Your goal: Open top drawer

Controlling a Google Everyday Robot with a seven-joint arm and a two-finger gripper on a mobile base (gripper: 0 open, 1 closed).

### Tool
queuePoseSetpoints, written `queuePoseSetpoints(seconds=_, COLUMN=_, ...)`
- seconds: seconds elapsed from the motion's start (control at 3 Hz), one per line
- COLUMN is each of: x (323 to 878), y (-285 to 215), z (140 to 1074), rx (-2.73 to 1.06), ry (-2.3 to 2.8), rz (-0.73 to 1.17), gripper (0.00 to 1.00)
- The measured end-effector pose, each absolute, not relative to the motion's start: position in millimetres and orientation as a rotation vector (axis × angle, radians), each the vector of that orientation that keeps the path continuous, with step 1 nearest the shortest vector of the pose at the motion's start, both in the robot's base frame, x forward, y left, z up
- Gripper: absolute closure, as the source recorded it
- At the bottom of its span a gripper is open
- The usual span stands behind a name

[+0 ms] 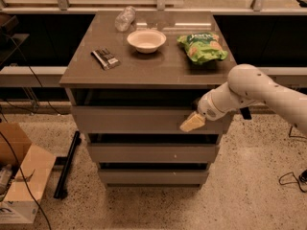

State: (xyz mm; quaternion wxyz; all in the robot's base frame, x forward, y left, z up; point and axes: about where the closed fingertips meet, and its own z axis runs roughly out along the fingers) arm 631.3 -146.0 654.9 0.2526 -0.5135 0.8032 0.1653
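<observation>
The top drawer point(134, 120) is the widest grey front, just under the brown counter top, with a dark gap above it. Its front stands out a little beyond the two narrower drawers below. My gripper point(193, 122) is in front of the right part of the top drawer's front, at the end of the white arm that comes in from the right. Its cream fingertips point(190, 124) point down-left against the panel.
On the counter point(153, 71) lie a white bowl point(147, 40), a green chip bag point(202, 46), a dark snack bar point(105, 58) and a clear plastic bottle point(123, 18). The middle drawer point(152, 153) and bottom drawer point(152, 177) sit below. A cardboard box point(19, 176) stands at the left on the floor.
</observation>
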Motion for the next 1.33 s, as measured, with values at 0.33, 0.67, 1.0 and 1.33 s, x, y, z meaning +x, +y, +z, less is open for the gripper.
queuePoseSetpoints(seconds=0.33, x=631.3, y=-146.0, z=659.9, rx=-1.396, ry=2.184, rz=0.449, gripper=0.64)
queuePoseSetpoints(seconds=0.67, x=631.3, y=-146.0, z=665.6, rx=-1.396, ry=2.184, rz=0.449, gripper=0.55)
queuePoseSetpoints(seconds=1.0, x=631.3, y=-146.0, z=665.5, rx=-1.396, ry=2.184, rz=0.45, gripper=0.31)
queuePoseSetpoints(seconds=1.33, x=630.8, y=-144.4, z=663.6, rx=-1.399, ry=2.185, rz=0.454, gripper=0.08)
